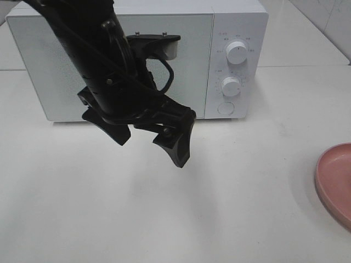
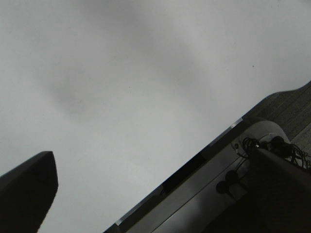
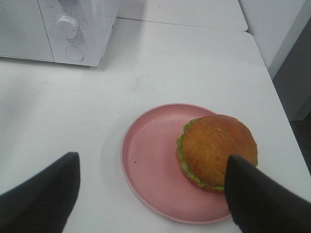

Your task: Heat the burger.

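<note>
Presently the black left gripper (image 1: 156,139) has its fingers spread wide, holding nothing, hanging before the white box-shaped microwave (image 1: 241,33). Right gripper (image 3: 150,194): fingers spread, empty, above the round pink plate (image 3: 146,155). Only the right wrist view shows the glossy golden-brown burger (image 3: 217,148), resting on that plate.

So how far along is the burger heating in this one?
Barely started. The microwave door looks shut and the burger sits on the pink plate, outside it. In hand: nothing. The left pincer hangs open in front of the door; the right pincer is open above the plate. Left: open the door, load the burger, close, set the dials.
</note>
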